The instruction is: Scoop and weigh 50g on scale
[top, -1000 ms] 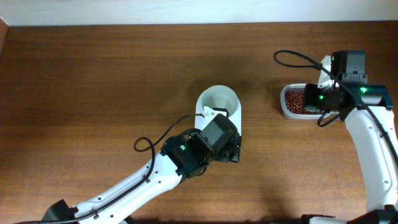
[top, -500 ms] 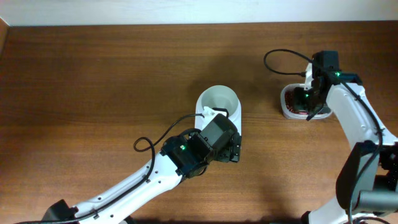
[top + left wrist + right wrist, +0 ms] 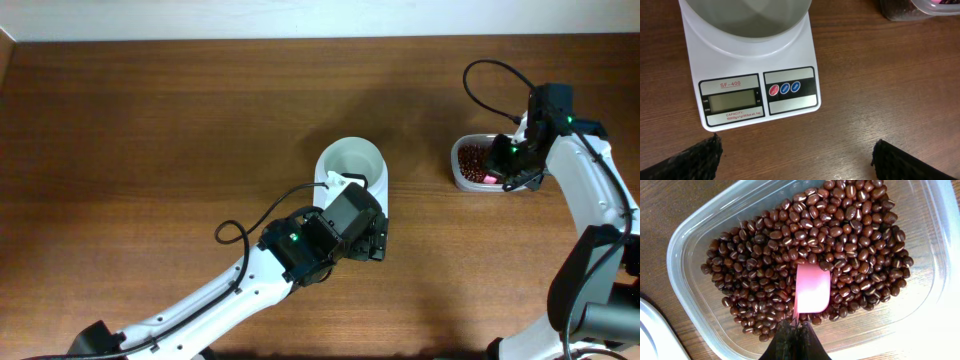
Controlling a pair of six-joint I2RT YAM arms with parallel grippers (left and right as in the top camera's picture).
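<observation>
Fingers point(image 3: 695, 157) of the left gripper point(image 3: 797, 162) stand wide apart and hold nothing. This gripper hangs low over the table point(image 3: 150, 120), just in front of the scale point(image 3: 747, 60). The scale sits near the middle of the table. Its grey screen point(image 3: 731, 101) shows no numbers that can be read. Its round white bowl point(image 3: 352, 160) looks empty.

Farther off, well apart to the right, is the clear tub point(image 3: 690, 245) full of red beans point(image 3: 760, 270). The right gripper point(image 3: 796, 332) is closed tight on the handle of a pink scoop point(image 3: 812, 289). The scoop has its front edge dug into the beans and its inside looks bare.

So the step in hand seems to be the scooping, and no beans have reached the bowl yet. The next move likely calls for pushing the scoop deeper into the beans. Then it must be lifted flat so none roll off, and carried left to the bowl.

Half a second ago the right arm lay over the tub and hid it. Now the wrist has swung to the right, so the beans and scoop show from above. The left arm and the scale have not moved.
</observation>
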